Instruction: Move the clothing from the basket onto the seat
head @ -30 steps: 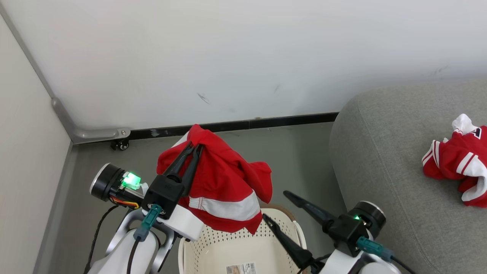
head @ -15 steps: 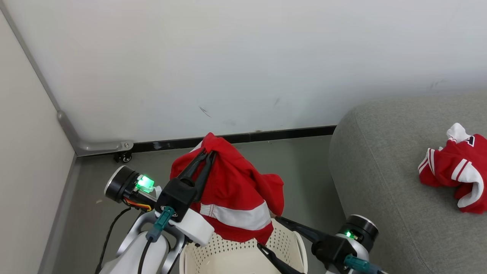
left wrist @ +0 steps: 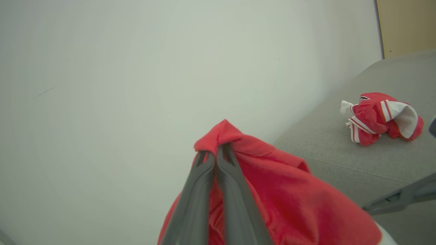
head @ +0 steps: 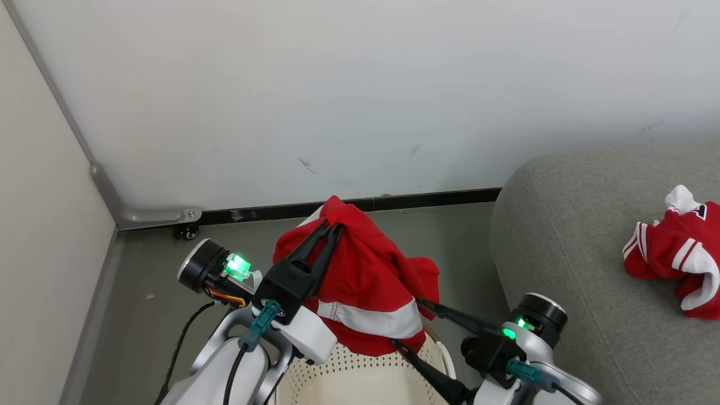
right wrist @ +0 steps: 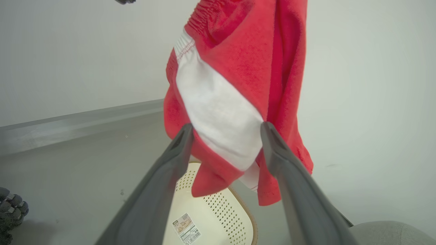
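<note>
My left gripper is shut on the top fold of a red garment with a white panel, part of the clothing. It hangs lifted above the cream perforated basket. The left wrist view shows the same pinch on the red fabric. My right gripper stands open at the garment's lower hem. In the right wrist view its fingers flank the white panel, with the basket below. Another red-and-white garment lies crumpled on the grey seat.
A white wall with a black baseboard runs behind the basket. A metal corner trim and a small caster sit at the left. Grey floor separates the basket from the seat's rounded edge.
The head view has shifted. My left gripper has carried the hanging garment a little to the right. My right gripper has closed in on the garment's lower hem, still open.
</note>
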Available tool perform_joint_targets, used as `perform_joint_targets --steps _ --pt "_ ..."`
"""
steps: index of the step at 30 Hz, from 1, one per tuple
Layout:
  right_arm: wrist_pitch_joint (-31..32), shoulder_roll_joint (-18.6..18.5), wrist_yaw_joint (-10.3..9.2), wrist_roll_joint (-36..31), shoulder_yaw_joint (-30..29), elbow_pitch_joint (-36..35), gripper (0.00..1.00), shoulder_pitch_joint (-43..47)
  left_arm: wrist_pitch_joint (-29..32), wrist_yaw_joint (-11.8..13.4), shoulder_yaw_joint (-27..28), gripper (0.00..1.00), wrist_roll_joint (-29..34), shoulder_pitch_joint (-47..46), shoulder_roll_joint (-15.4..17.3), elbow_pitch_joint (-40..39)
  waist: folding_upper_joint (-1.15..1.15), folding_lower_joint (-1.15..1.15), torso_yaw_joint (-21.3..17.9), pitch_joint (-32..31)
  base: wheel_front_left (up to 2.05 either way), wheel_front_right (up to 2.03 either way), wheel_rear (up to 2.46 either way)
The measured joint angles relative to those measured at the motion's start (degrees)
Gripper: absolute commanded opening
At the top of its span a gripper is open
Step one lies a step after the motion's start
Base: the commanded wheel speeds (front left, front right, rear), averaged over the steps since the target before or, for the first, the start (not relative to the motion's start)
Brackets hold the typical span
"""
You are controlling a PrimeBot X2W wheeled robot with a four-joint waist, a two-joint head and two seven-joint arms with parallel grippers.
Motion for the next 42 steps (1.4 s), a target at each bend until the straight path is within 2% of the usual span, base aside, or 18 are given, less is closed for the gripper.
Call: perform_joint_targets --steps 13,14,16,17,18,19,20,25,33,42 --pt "-2.71 3.98 0.00 0.18 -1.24 5.15 1.00 -2.37 0.74 -0.59 -1.38 0.00 0.01 -1.02 -1.30 -0.24 0.00 0.00 0.80 0.42 0.00 0.00 0.00" --pt "-2.92 4.66 0.00 0.18 -0.71 6.14 0.55 -2.66 0.77 -1.09 -1.45 0.00 0.01 -1.03 -1.37 -0.24 0.00 0.00 0.80 0.49 0.00 0.00 0.00" --pt "-2.97 4.91 0.00 0.19 -0.30 6.50 0.34 -2.81 0.77 -1.09 -1.52 0.00 0.01 -1.03 -1.40 -0.24 0.00 0.00 0.81 0.54 0.00 0.00 0.00" --pt "-3.37 5.16 0.01 0.20 0.15 6.93 0.34 -3.00 0.77 -1.10 -1.53 0.00 0.00 -1.03 -1.41 -0.24 0.00 0.00 0.80 0.58 0.00 0.00 0.00" --pt "-3.46 5.39 0.00 0.21 0.73 7.40 0.23 -3.32 0.78 -1.10 -1.53 0.00 0.00 -1.04 -1.41 -0.24 0.00 0.00 0.78 0.63 0.00 0.00 0.00" --pt "-3.47 5.56 0.01 0.21 1.19 7.80 0.05 -3.57 0.78 -1.10 -1.53 0.00 0.00 -1.04 -1.41 -0.24 0.00 0.00 0.75 0.68 0.00 0.00 0.00" --pt "-3.69 5.72 0.01 0.22 1.43 8.12 0.00 -3.72 0.78 -1.10 -1.53 0.00 0.00 -1.04 -1.40 -0.23 0.00 0.00 0.72 0.74 0.00 0.00 0.00" --pt "-4.94 6.55 0.01 1.70 1.24 9.65 0.00 -4.54 0.78 -1.10 -1.32 0.00 -0.18 -1.04 -1.33 0.24 0.00 0.00 0.38 1.04 0.00 0.00 0.00" --pt "-5.78 7.42 0.00 9.88 -0.80 10.03 0.00 -2.90 1.83 -1.00 0.93 0.00 -2.25 -0.37 0.08 5.06 0.00 0.00 -1.07 1.46 0.00 0.00 0.00" --pt "-6.42 6.33 0.00 15.92 -3.87 7.22 0.00 -1.85 2.05 -0.93 3.03 0.00 -6.19 1.83 -0.80 8.57 0.00 0.00 -2.81 1.81 0.00 0.00 0.00"
